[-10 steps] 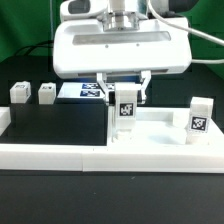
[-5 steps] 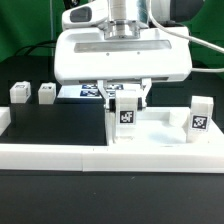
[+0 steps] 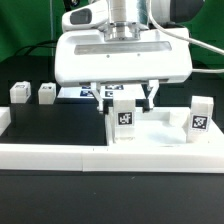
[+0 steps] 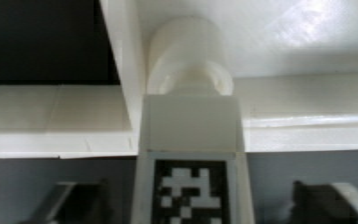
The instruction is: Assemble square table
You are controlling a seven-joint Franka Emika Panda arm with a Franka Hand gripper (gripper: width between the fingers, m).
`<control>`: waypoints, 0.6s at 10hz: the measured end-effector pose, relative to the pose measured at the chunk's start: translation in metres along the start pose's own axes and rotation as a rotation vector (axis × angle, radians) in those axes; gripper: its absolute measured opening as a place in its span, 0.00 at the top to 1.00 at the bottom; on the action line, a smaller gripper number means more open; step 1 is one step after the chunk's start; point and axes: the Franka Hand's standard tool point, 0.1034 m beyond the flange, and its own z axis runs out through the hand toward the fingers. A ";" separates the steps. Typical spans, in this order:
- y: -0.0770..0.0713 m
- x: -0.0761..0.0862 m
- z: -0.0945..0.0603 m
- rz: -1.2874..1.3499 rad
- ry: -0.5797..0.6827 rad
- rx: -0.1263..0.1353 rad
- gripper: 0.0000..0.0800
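The white square tabletop lies at the exterior view's right, against the long border rail. One tagged leg stands upright at the tabletop's left corner. My gripper hangs right above it, open, with the fingers apart on either side and off the leg. In the wrist view the same leg runs up the middle between the dark fingers, with a gap on each side. A second leg stands at the tabletop's right corner. Two more legs sit on the black table at the left.
The long low white border rail runs along the front. The marker board lies flat behind the gripper. A black mat covers the table's left half.
The jaws have spread apart and let go of the leg at the tabletop's left corner. That leg now stands on its own, a little lower than before.
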 end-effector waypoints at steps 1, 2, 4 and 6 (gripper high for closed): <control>0.000 0.000 0.000 0.000 0.000 0.000 0.22; 0.000 0.000 0.000 0.000 -0.001 0.000 0.22; 0.000 0.000 0.000 0.000 -0.001 0.000 0.19; 0.000 -0.001 0.000 0.000 -0.001 0.000 0.19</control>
